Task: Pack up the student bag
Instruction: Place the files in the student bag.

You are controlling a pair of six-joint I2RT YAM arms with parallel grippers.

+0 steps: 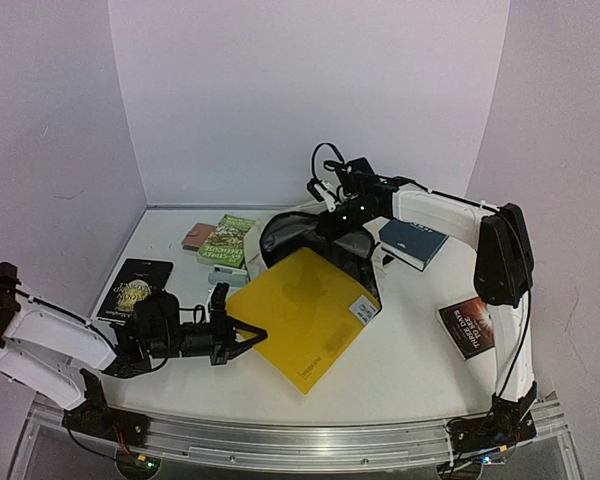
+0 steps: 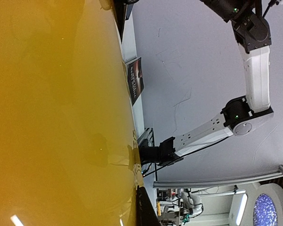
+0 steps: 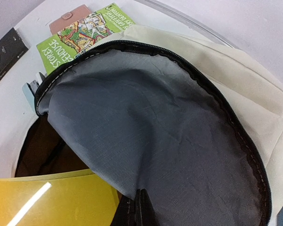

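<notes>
The student bag (image 1: 280,222) lies at the table's middle back: cream fabric, black zipper, grey lining (image 3: 151,127). My right gripper (image 1: 352,243) is shut on the edge of the bag's grey-lined flap and holds it up; its fingertips (image 3: 137,209) pinch the lining. A large yellow book (image 1: 305,315) lies tilted, its far corner at the bag's dark opening (image 3: 42,150). My left gripper (image 1: 242,335) is shut on the yellow book's near-left edge. In the left wrist view the yellow cover (image 2: 52,113) fills the left half, with one dark finger (image 2: 148,214) beside it.
A green book (image 1: 227,240) and a small pink case (image 1: 197,236) lie left of the bag. A black book with gold print (image 1: 135,288) lies at the left. A dark blue book (image 1: 413,243) lies right of the bag, a black-and-red book (image 1: 470,325) further right.
</notes>
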